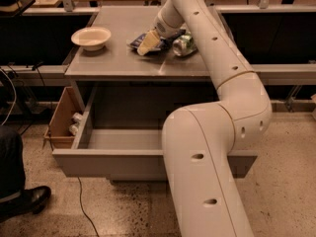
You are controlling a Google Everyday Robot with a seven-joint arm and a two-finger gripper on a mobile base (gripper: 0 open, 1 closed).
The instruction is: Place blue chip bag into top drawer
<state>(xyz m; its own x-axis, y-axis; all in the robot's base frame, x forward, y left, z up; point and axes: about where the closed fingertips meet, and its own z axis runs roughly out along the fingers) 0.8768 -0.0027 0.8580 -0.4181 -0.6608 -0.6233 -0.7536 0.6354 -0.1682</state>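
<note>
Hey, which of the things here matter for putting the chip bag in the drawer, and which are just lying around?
For the job: crumpled dark blue foil chip bag on the grey table; wide grey metal top drawer, pulled open; gripper, down at the bag.

Lying about: round cream bowl; green-and-silver can; brown wooden box beside the drawer.

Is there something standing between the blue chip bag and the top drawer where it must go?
Nothing visible on the way. The tool is at the blue chip bag on the table; the top drawer is pulled open below. The can lies beside the bag, off that path. The robot's arm hides the drawer's right part.
</note>
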